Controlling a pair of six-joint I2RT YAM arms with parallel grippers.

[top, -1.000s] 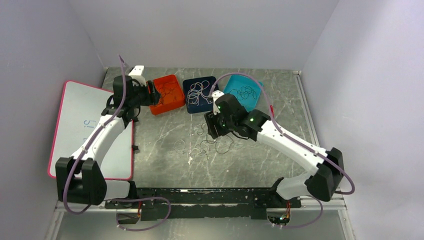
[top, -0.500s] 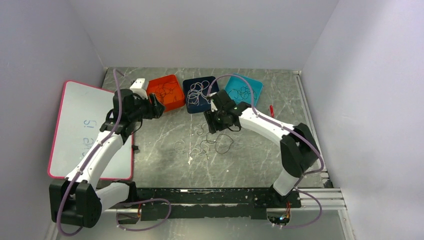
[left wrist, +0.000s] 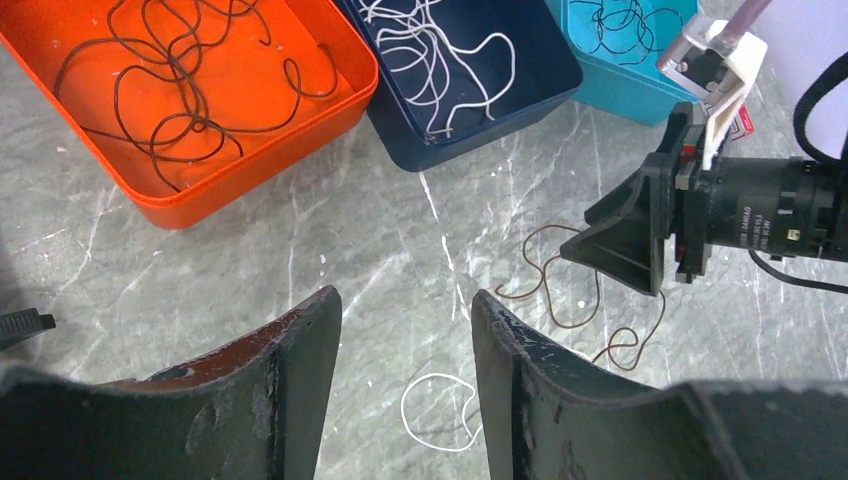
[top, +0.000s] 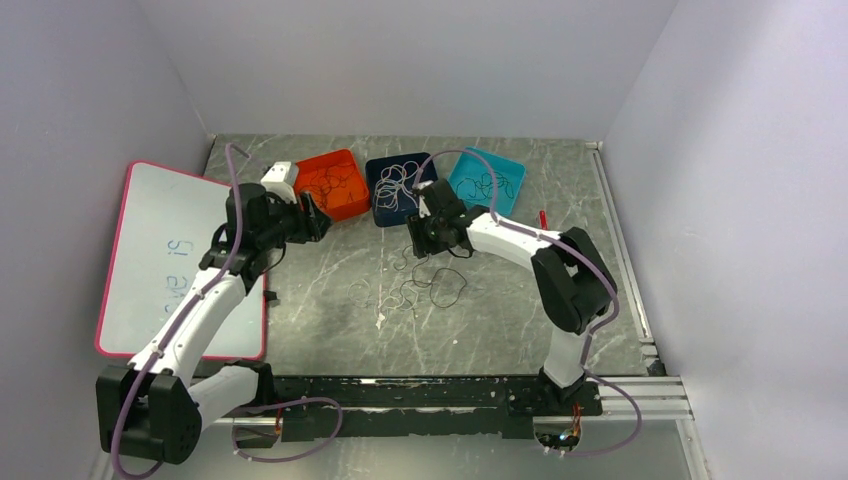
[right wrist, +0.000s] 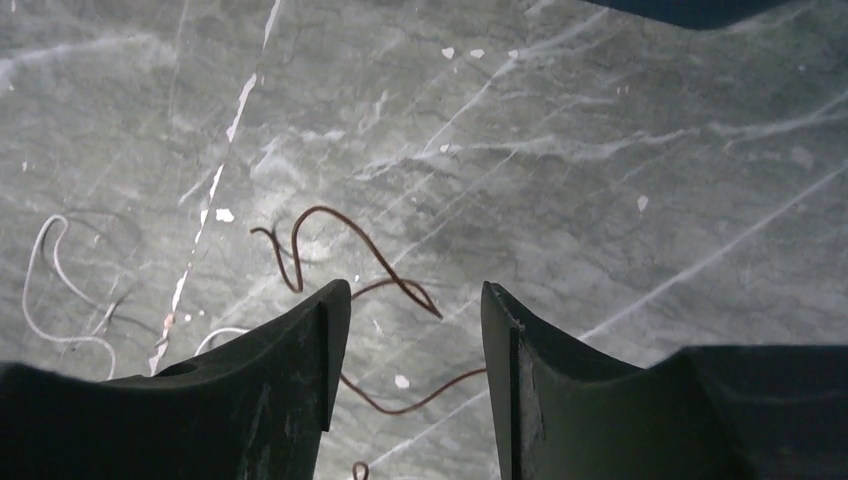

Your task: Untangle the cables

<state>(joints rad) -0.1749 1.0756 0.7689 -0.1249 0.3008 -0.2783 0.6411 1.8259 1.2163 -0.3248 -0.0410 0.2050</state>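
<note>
**Top view.** The cables (top: 425,287) lie on the table (top: 330,330) near its centre, a small loose tangle of black, white and brown loops. At 12 o'clock from it stand an orange tray (top: 340,205), a navy tray (top: 380,213) and a teal tray (top: 512,166), each with cable in it. The right gripper (top: 418,245) hangs over the tangle's 12 o'clock edge. The left gripper (top: 316,222) sits at its 10 o'clock, well apart. The jaw gaps are too small to read here.

**Left wrist.** The jaws stand moderately apart with nothing between them. A white loop (left wrist: 436,410) lies on the table under the gap. The brown cable (left wrist: 560,292) lies at 2 o'clock, under the right gripper's tip.

**Right wrist.** The jaws are apart and empty, and the brown cable's humped bend lies at 11 o'clock of the gap. A white strand (right wrist: 55,285) curls at 9 o'clock.

These wires look feather-light, limp and slippery. A pulled one will likely drag its neighbours, so the brown hump, free of crossings, seems the best place to pinch.

The fingers hide the brown cable's lower run, and I cannot tell if it crosses the white there. No plug can be made out, and the black loop is outside both wrist views.
</note>
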